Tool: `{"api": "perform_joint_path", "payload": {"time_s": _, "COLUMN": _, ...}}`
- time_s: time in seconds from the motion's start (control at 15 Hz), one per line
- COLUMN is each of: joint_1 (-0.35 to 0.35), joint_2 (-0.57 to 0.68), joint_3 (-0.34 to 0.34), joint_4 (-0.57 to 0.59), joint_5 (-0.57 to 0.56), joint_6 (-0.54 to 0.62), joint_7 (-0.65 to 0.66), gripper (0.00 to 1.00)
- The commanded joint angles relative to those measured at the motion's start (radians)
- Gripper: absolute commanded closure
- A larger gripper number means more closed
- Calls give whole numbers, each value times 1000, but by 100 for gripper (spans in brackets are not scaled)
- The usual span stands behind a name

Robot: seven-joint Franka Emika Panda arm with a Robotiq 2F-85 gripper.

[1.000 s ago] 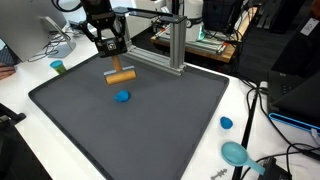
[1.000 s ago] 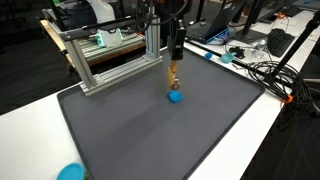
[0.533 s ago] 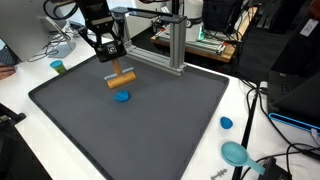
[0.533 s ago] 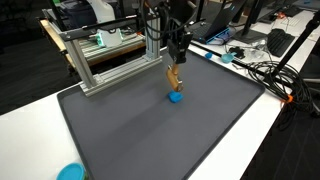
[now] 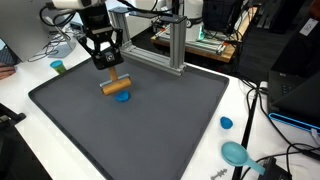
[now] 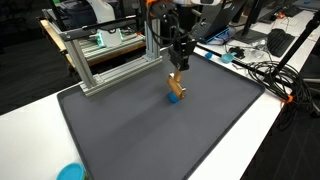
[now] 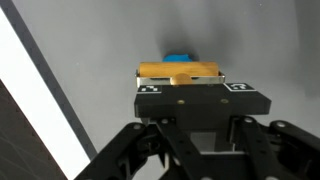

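**Jaws clamped on the wooden T-piece, right above the blue lump**

Your gripper (image 7: 181, 86) is closed on the wooden T-piece (image 7: 178, 70). In the wrist view the short stem runs back between the jaws and the crossbar lies square across their front. That hold looks deliberate: pinching the stem leaves the whole bar free and visible ahead of the fingers.

In both exterior views the gripper (image 5: 110, 70) points down at the mat and the wooden T-piece (image 5: 116, 85) hangs under it, its bar slightly tilted. Whether the bar touches what lies below cannot be told from these angles.

Directly beneath it is the blue lump (image 5: 122, 96), flat on the dark mat (image 5: 150, 130). In the wrist view the blue lump (image 7: 181, 58) peeks out just past the bar's middle, so the two are lined up closely. In an exterior view the wooden T-piece (image 6: 176, 84) sits just over the blue lump (image 6: 174, 97), the gripper (image 6: 178, 66) above both.

Farther out, the aluminium frame (image 5: 175, 45) stands along the mat's far edge, near your arm but apart from it. A green cup (image 5: 58, 67) sits off the mat on the white table (image 5: 245, 100). A small blue cap (image 5: 226, 123) and a teal scoop (image 5: 236, 152) lie well apart on the opposite side.
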Motion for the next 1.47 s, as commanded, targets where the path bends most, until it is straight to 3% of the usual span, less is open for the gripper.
{"api": "perform_joint_path", "payload": {"time_s": 0.0, "joint_1": 2, "joint_2": 1, "joint_3": 6, "joint_4": -12, "joint_5": -21, "joint_6": 19, "joint_7": -120, "gripper": 78}}
{"api": "perform_joint_path", "payload": {"time_s": 0.47, "joint_1": 17, "joint_2": 51, "joint_3": 3, "joint_4": -8, "joint_5": -35, "joint_6": 33, "joint_7": -275, "gripper": 78}}
{"api": "perform_joint_path", "payload": {"time_s": 0.93, "joint_1": 51, "joint_2": 88, "joint_3": -14, "joint_4": 5, "joint_5": -97, "joint_6": 10, "joint_7": -246, "gripper": 78}}
{"api": "perform_joint_path", "payload": {"time_s": 1.4, "joint_1": 46, "joint_2": 94, "joint_3": 18, "joint_4": 1, "joint_5": -46, "joint_6": 6, "joint_7": -282, "gripper": 78}}
